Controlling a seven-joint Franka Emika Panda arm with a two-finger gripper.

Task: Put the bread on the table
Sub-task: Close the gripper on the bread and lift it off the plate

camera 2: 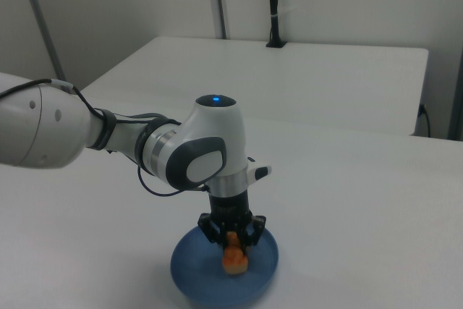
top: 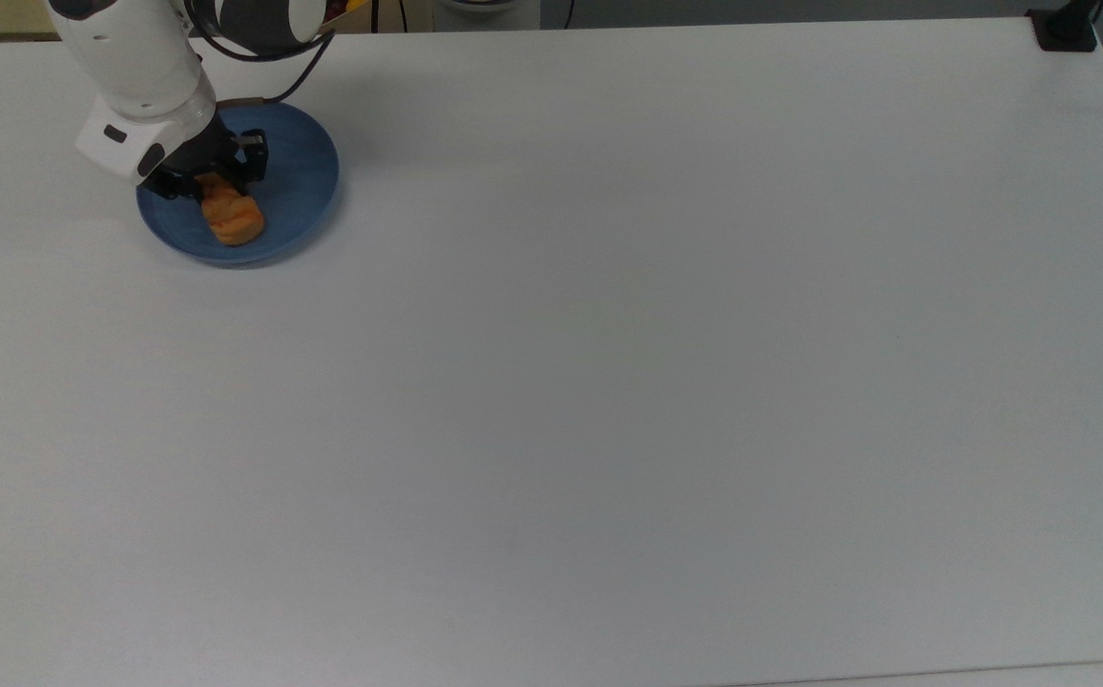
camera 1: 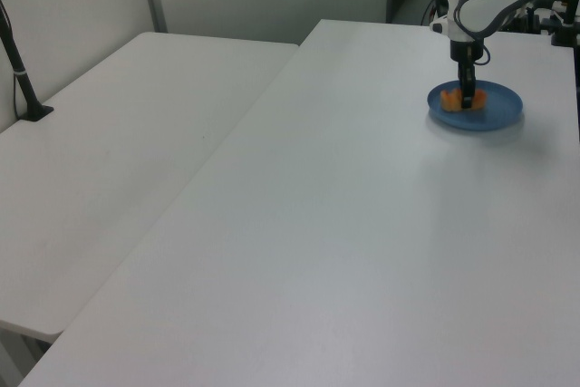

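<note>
The golden-orange bread (top: pixel 233 218) lies on a round blue plate (top: pixel 301 181) at the top view's upper left, on the white table (top: pixel 609 382). My gripper (top: pixel 213 177) reaches straight down onto the far end of the loaf, its black fingers closing in on both sides of it. In the right view the gripper (camera 2: pixel 233 241) straddles the bread (camera 2: pixel 234 257) over the plate (camera 2: pixel 194 274). In the left view the gripper (camera 1: pixel 467 100) covers the middle of the bread (camera 1: pixel 449 96), which rests on the plate (camera 1: pixel 504 111).
A second white table (camera 1: pixel 118 133) adjoins along the left view's left, with a black post (camera 1: pixel 23 79) clamped on it. A black clamp (top: pixel 1065 29) sits at the top view's upper right corner. Cables (top: pixel 275 72) trail from the arm near the plate.
</note>
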